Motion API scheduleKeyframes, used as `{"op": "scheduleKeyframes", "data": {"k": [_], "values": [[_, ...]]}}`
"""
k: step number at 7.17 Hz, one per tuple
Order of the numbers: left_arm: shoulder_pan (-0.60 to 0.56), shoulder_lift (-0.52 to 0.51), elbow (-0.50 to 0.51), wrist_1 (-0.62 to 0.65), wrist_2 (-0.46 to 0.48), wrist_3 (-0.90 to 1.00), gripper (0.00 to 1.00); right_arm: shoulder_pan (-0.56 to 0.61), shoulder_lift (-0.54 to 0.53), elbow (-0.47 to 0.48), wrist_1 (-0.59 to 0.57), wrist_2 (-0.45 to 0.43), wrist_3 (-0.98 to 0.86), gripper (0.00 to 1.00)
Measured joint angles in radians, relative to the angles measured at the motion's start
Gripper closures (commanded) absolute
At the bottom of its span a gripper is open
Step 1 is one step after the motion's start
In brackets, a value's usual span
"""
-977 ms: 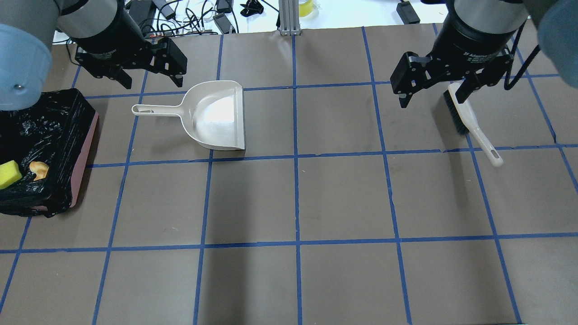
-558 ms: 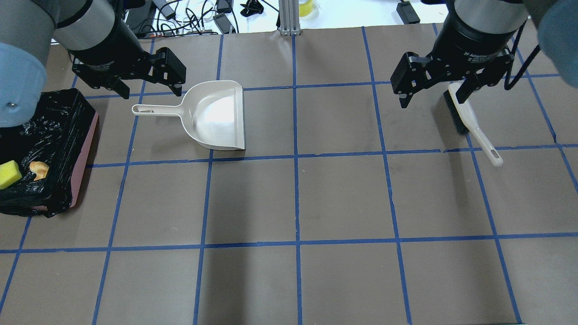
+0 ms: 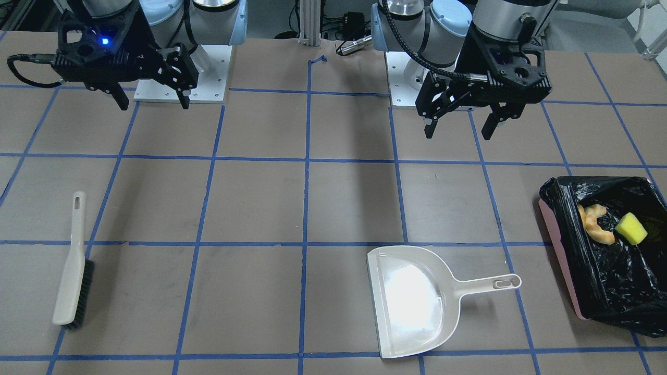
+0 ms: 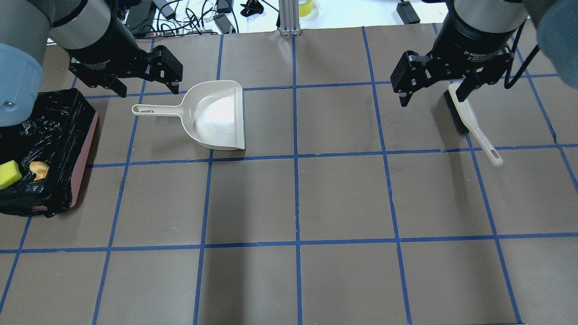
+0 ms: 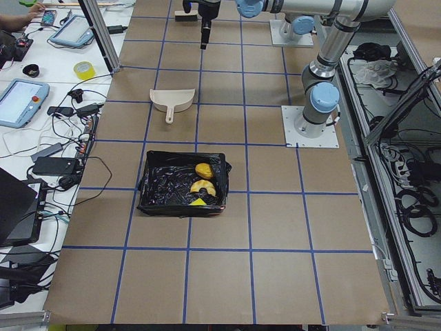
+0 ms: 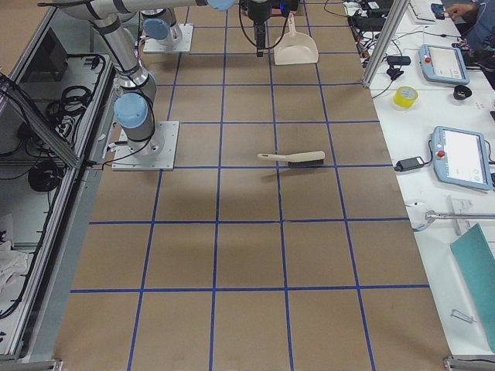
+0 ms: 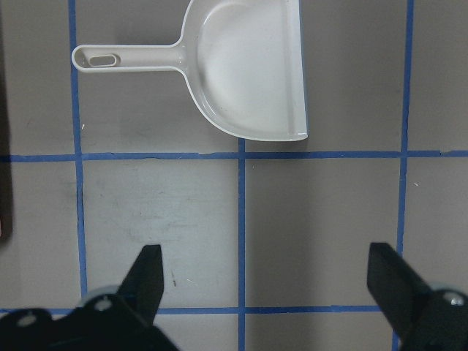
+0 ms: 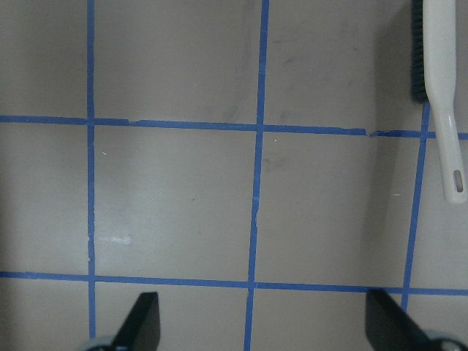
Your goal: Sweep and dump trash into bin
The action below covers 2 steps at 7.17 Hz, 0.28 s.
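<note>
The pink bin (image 4: 83, 149) with its black liner stands at the table's left edge; it also shows in the front view (image 3: 560, 250). In it lie the yellow-and-green sponge (image 3: 631, 228), the croissant piece (image 3: 594, 225) and, in the left side view, the orange lump (image 5: 204, 170). My left gripper (image 4: 146, 90) is open and empty, raised behind the dustpan's handle. My right gripper (image 4: 430, 100) is open and empty, raised just left of the brush head.
The beige dustpan (image 4: 216, 115) lies flat with its handle towards the bin. The beige brush (image 4: 469, 117) with black bristles lies flat at the far right. Blue tape lines grid the brown table. Cables and gear lie beyond the far edge.
My left gripper has drawn a little back. The right gripper, dustpan, brush and bin have not moved.
</note>
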Motion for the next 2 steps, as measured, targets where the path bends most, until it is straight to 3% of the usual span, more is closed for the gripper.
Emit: {"op": "scheduleKeyframes", "data": {"k": [2], "values": [[0.001, 0.005, 0.004, 0.001, 0.001, 0.0, 0.0, -0.004, 0.001, 0.0, -0.004, 0.0, 0.0, 0.0]]}}
